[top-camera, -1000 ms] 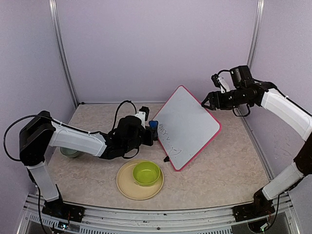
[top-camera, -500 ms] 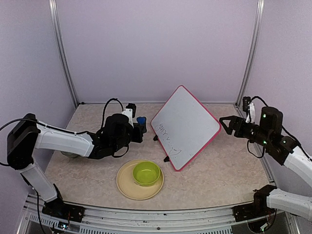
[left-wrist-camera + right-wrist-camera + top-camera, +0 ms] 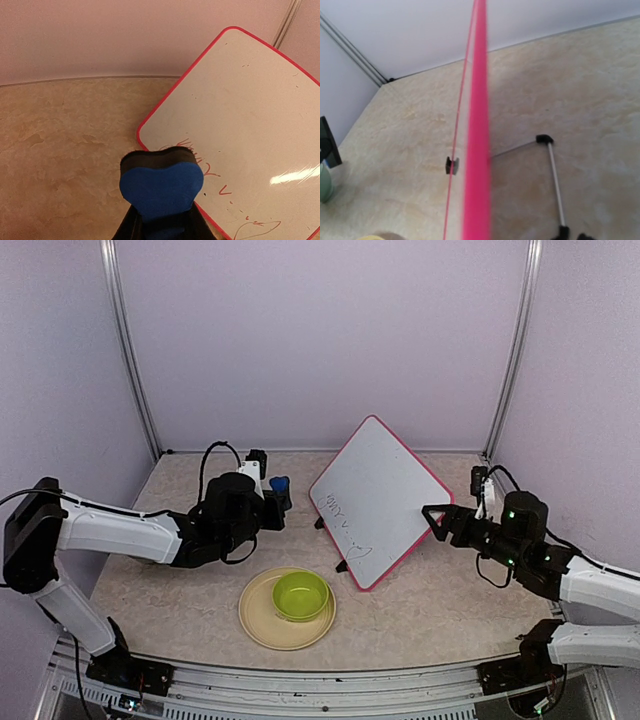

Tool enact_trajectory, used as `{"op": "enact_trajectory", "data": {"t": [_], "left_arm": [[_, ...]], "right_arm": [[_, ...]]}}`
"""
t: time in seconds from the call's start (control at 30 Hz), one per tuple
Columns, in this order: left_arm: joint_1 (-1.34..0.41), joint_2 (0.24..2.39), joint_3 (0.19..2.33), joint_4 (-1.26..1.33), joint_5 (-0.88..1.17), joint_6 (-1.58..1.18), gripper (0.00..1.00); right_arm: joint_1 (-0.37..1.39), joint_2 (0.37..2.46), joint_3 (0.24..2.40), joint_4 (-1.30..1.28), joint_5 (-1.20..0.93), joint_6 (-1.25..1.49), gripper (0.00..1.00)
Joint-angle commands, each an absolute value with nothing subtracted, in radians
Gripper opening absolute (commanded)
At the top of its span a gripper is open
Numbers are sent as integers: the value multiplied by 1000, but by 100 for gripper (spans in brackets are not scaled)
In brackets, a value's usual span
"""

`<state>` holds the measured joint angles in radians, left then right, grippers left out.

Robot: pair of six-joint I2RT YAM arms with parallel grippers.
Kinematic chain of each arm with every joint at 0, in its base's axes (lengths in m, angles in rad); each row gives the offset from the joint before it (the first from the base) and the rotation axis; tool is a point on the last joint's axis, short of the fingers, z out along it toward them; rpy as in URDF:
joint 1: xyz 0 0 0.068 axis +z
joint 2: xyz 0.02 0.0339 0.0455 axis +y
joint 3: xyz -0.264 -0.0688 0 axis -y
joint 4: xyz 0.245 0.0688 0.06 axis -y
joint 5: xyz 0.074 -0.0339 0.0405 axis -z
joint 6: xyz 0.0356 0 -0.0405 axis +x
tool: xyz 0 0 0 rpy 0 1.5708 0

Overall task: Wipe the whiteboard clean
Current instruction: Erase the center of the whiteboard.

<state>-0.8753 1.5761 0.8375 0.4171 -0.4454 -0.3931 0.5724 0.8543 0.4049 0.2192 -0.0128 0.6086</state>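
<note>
The whiteboard (image 3: pixel 385 495), pink-framed, stands tilted on small black feet with handwriting near its lower left edge. In the left wrist view the whiteboard (image 3: pixel 245 115) shows red scribbles. My left gripper (image 3: pixel 272 492) is shut on a blue heart-shaped eraser (image 3: pixel 280 484), held a little left of the board and apart from it. In the wrist view the eraser (image 3: pixel 161 186) hides part of the board. My right gripper (image 3: pixel 434 519) stands open, low at the board's right corner. The right wrist view shows the whiteboard's pink edge (image 3: pixel 477 150) close and blurred, but no fingers.
A tan plate (image 3: pixel 262 625) holding a green bowl (image 3: pixel 301 595) lies in front of the board. Behind the board its wire stand (image 3: pixel 553 172) rests on the table. A pale green cup (image 3: pixel 324 184) stands at the far left. Walls enclose the table.
The right arm swung down from the board's upper right to low beside its right corner, jaws widening. The left arm drew back to the left, carrying the eraser away from the board.
</note>
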Motion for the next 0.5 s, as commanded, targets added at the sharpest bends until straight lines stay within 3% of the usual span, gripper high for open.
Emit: {"op": "enact_trajectory", "data": {"t": [0.0, 0.27, 0.37, 0.47], "left_arm": [[-868, 1550, 826, 406, -465, -399, 1], [-867, 1538, 818, 411, -475, -399, 1], [-867, 1532, 805, 417, -478, -399, 1], [-865, 1524, 793, 423, -484, -400, 1]], "right_arm": [[614, 933, 398, 414, 30, 629, 82], [676, 1107, 416, 621, 84, 655, 78], [685, 1157, 420, 688, 90, 667, 69], [689, 1201, 425, 723, 85, 678, 54]]}}
